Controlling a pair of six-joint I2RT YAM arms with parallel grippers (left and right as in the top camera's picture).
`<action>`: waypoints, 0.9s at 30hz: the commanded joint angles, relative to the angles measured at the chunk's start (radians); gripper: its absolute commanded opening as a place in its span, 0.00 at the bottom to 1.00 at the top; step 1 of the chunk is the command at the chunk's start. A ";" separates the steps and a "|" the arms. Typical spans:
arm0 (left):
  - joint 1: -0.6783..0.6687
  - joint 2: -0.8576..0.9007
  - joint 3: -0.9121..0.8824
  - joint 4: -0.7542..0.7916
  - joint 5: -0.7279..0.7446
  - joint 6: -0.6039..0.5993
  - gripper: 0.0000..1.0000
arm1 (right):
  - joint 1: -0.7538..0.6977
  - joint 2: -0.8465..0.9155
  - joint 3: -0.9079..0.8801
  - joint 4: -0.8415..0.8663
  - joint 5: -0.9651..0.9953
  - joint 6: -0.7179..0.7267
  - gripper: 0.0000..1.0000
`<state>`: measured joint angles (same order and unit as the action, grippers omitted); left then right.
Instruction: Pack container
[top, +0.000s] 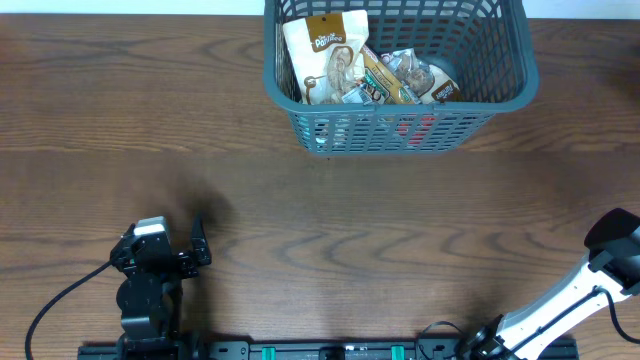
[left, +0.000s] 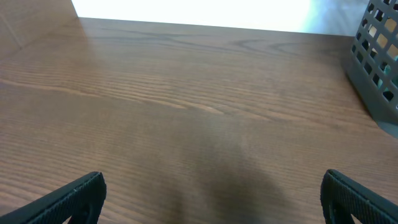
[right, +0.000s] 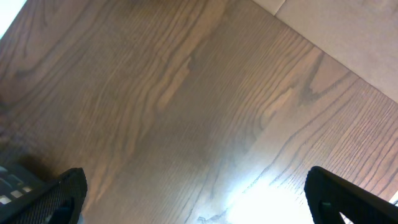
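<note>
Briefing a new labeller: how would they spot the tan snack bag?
Find the dark grey-blue container at the table's far edge. Inside, against its left wall, leans the tan snack bag. It is the largest packet, cream and tan beside smaller clear-and-green ones.

Counter: mid-brown wood with dark, streaky grain.
Container, 12 to 1 o'clock: dark grey-blue, slotted lattice walls.
Pouch: cream-tan with brown lettering.
Packets, at its 3 o'clock: silvery clear, with brown and yellow print.
Left tool, 7 o'clock: black fingers.
Right arm, 5 o'clock: white with black joints.
</note>
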<state>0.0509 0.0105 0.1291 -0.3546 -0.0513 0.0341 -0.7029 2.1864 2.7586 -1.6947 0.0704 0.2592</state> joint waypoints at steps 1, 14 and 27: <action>0.005 -0.007 -0.021 -0.003 0.014 0.006 0.98 | -0.003 0.000 0.002 -0.003 0.000 -0.005 0.99; 0.005 -0.007 -0.021 -0.003 0.014 0.006 0.99 | 0.001 0.000 0.002 -0.003 0.000 -0.005 0.99; 0.005 -0.007 -0.021 -0.003 0.014 0.006 0.99 | 0.095 -0.191 -0.004 -0.003 0.000 -0.006 0.99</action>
<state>0.0509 0.0105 0.1291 -0.3550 -0.0513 0.0341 -0.6552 2.1155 2.7529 -1.6947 0.0711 0.2592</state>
